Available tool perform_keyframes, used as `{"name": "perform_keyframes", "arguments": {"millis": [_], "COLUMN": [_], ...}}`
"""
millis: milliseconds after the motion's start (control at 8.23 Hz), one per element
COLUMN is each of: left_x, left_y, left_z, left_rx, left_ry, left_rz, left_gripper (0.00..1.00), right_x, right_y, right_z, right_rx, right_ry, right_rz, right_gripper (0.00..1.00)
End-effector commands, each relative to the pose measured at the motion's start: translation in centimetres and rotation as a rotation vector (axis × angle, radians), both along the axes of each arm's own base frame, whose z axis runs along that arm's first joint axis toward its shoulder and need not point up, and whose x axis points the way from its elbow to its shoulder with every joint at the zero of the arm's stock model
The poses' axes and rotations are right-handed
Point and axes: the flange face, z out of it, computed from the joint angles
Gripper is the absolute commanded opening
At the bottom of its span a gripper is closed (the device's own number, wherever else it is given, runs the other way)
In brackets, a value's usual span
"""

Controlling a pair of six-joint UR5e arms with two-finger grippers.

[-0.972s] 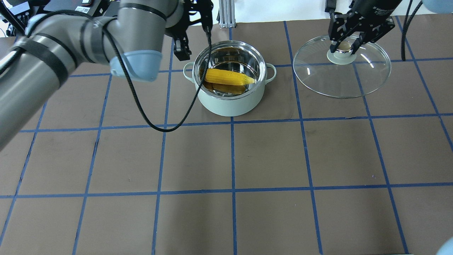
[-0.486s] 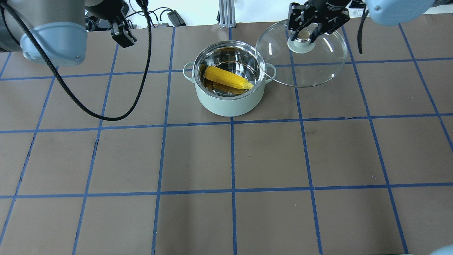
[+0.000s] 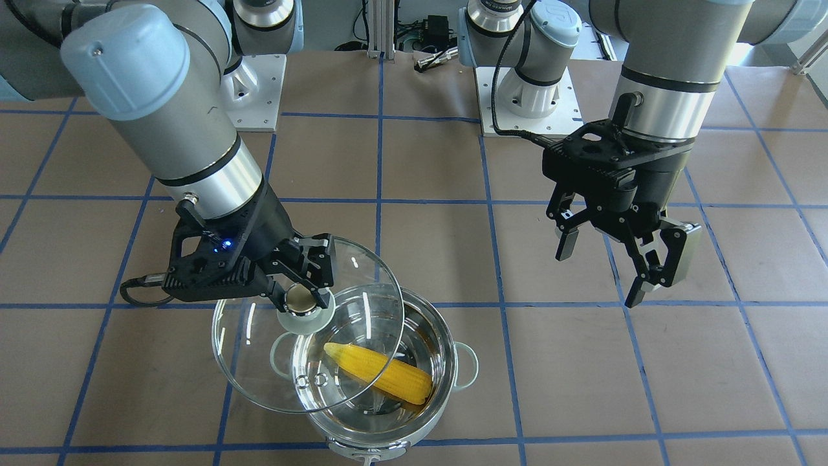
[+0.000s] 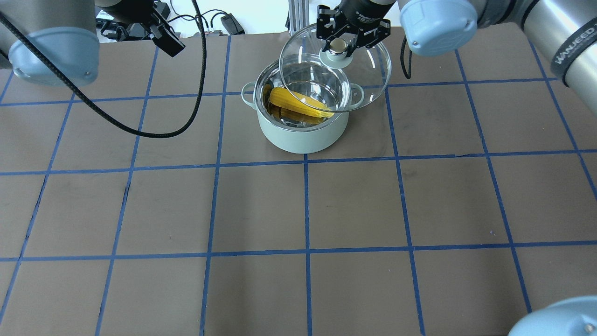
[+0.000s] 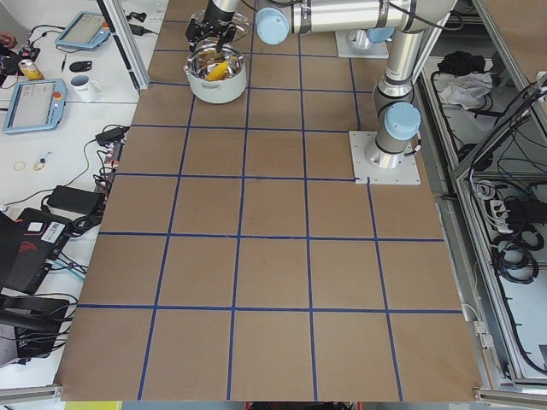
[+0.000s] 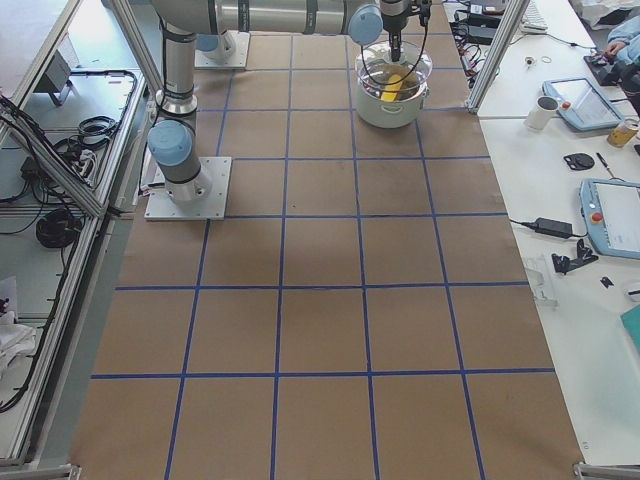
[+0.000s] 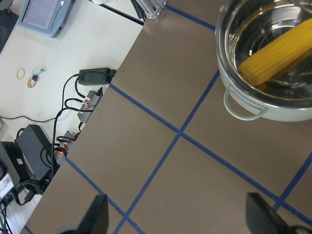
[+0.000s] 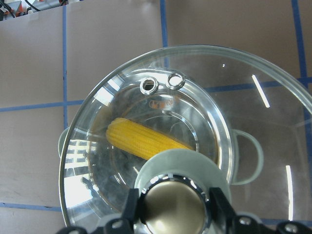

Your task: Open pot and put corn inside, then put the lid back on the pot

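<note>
The pale grey-green pot (image 4: 303, 135) stands at the table's far middle, with the yellow corn (image 4: 298, 103) lying inside it. My right gripper (image 4: 339, 45) is shut on the knob of the clear glass lid (image 4: 368, 74). It holds the lid tilted just above the pot, offset to the far right and covering the pot only in part. The front view shows the same lid (image 3: 252, 362), pot (image 3: 447, 362) and corn (image 3: 381, 374). The right wrist view shows the corn (image 8: 141, 139) through the lid (image 8: 273, 146). My left gripper (image 3: 620, 262) is open and empty, well clear on the pot's left.
A black cable (image 4: 140, 134) hangs in a loop from my left arm over the table left of the pot. An aluminium post (image 4: 296, 16) stands behind the pot. A side bench beyond the table's far edge holds tablets (image 6: 612, 215) and a mug (image 5: 83, 84).
My right gripper has carried the lid leftward from the table at the right to above the pot. My left arm has drawn back from the pot to the far left.
</note>
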Motion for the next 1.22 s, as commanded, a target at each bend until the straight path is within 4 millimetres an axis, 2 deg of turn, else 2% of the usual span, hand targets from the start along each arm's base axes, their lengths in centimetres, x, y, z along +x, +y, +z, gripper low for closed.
{"name": "perform_keyframes", "arguments": {"millis": [0,243,486,729,851,1094], "left_x": [-0.1,-0.4,-0.4,-0.3,-0.1,1.3], "left_y": [0.2,1.0,1.9,4.1,4.8,4.4], "left_z": [-0.5,-2.9,-4.2,-5.8,-6.2,-6.2], "left_rx": [0.024,0.154,0.271,0.457,0.515,0.504], "left_ry": [0.18,0.298,0.307,0.316,0.292,0.295], "left_rz": [0.322,0.615,0.738,1.061,1.106,1.121], "left_gripper": [1.0,1.0,1.0,1.0,1.0,1.0], "right_x": [2.1,2.5,4.0,5.5,5.7,5.9], "right_y": [-1.4,-2.2,-2.0,-2.2,-2.4,-2.9], "right_z": [-1.9,-3.4,-3.9,-4.8,-5.4,-6.8], "right_rx": [0.029,0.062,0.082,0.067,0.067,0.075], "right_ry": [-0.078,-0.092,-0.136,-0.15,-0.151,-0.148], "right_rz": [-0.033,-0.073,-0.074,-0.081,-0.081,-0.077], "right_gripper": [0.18,0.18,0.18,0.19,0.19,0.19]}}
